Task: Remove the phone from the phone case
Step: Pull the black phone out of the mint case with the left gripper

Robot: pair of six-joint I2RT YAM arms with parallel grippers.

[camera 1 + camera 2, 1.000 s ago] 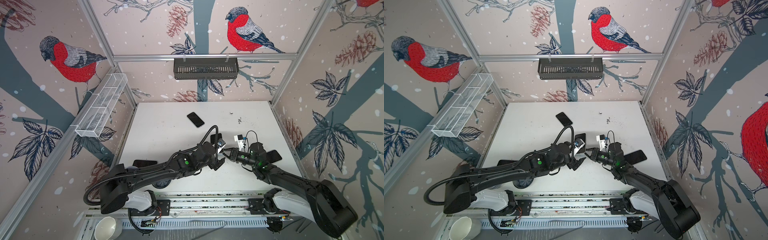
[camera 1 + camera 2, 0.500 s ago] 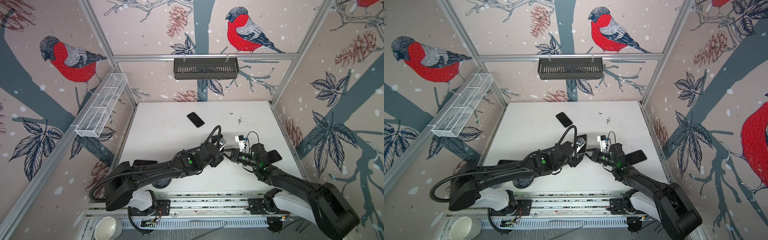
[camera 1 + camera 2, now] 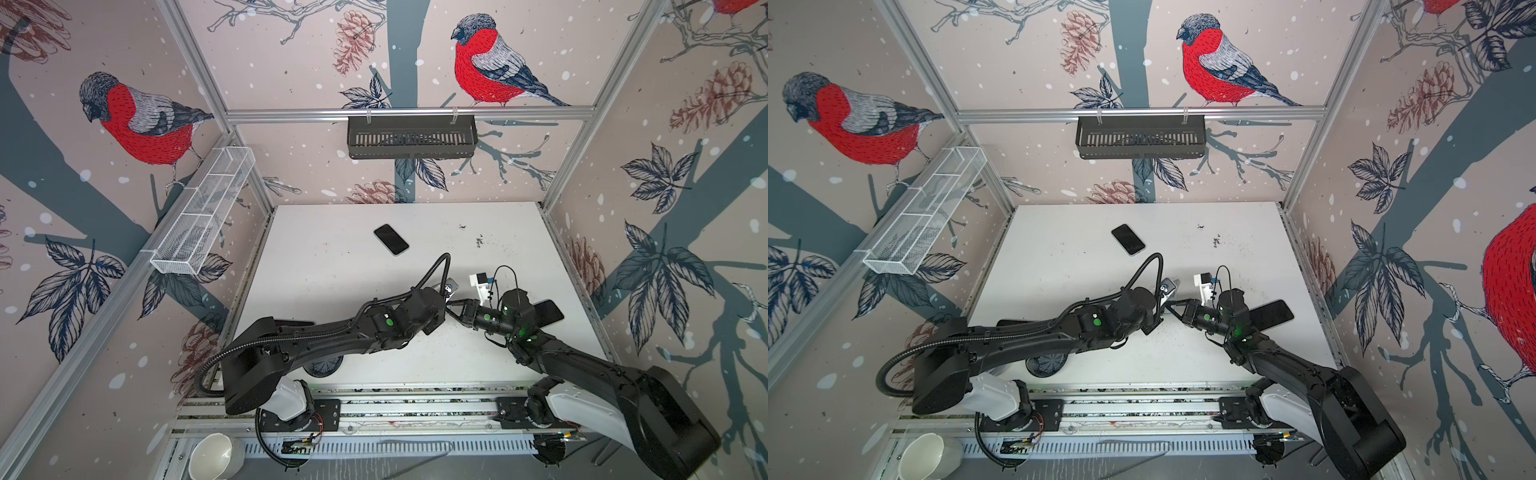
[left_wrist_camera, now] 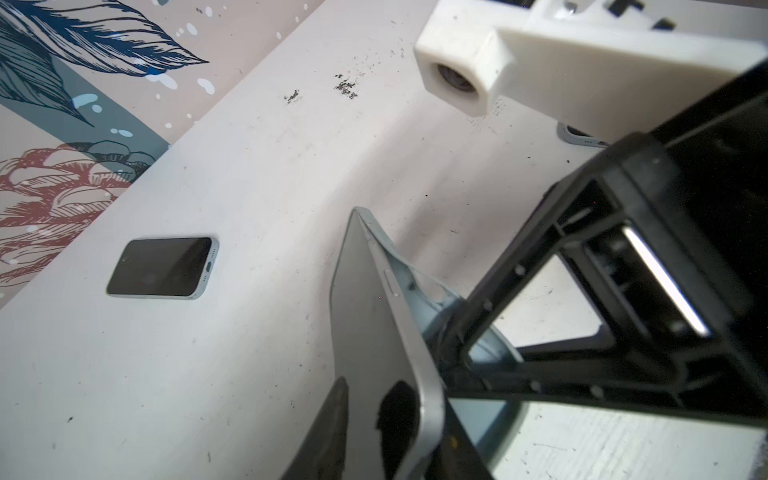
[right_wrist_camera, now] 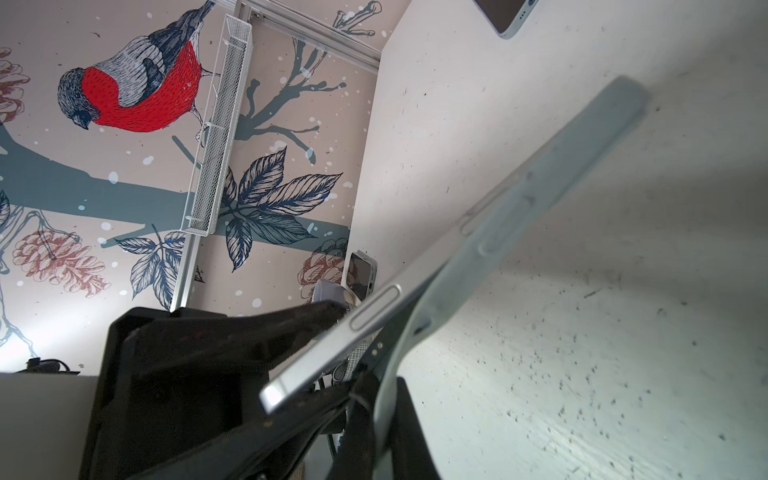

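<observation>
**Two grippers, one phone half out**

Left gripper (image 4: 395,399) is closing around the silver-edged, dark-screened phone (image 4: 365,324). Right gripper (image 4: 453,340) is pinched tight on the wall of the pale blue soft case (image 5: 540,199). The right one holds it off the white table (image 3: 332,270), mid-table between the arms. Phone's end by the left gripper gapes clear of the case; the opposite end sits in it. Second dark flat phone (image 3: 391,239) lies farther back.

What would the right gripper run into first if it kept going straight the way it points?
Most likely the left gripper, straight ahead and very close, closing around the phone whose case the right gripper holds. The exact depth is unclear.
</observation>
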